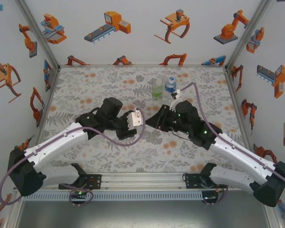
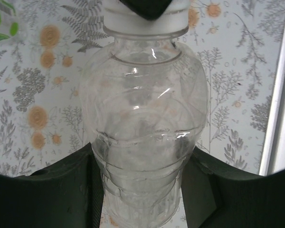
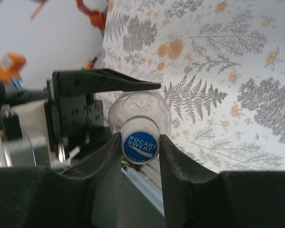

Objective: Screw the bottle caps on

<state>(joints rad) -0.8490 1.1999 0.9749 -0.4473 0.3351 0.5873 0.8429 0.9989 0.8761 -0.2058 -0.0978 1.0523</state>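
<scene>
Tools meet over the middle of the table: we see the left tool (image 2: 140, 159) closed on the body of the colourless bottle (image 2: 142, 109). One dark finger (image 2: 61, 190) presses against each flank of the ribbed clear plastic, and the neck points away from the wrist. Facing it, the right tool (image 3: 140, 140) is clamped tight on the cap (image 3: 140, 146), its two fingers (image 3: 104, 175) touching the rim on either side.

The cap sits on the bottle's neck. Its top is blue with white lettering that reads POCARI SWEAT, and from the left wrist its side shows white. How far it is threaded on we cannot tell.

Through the right wrist camera we look straight along the bottle's axis. The clear rounded shoulder bulges behind the cap, and one finger of the left tool lies across it just above. From the left wrist, a dark fingertip of the right tool overlaps the top of the cap.

From overhead, both arms reach inward from the near edge, and their tools come nose to nose above the table (image 1: 85, 90), which is covered in a print of grey ferns and orange blossoms. Further back and right of centre, the green-tinted bottle (image 1: 157, 91) and the blue-labelled bottle (image 1: 170, 85) stand upright just beside each other, apart from both tools. White walls (image 1: 142, 33) printed with orange robot pictures close in the table on three sides.
</scene>
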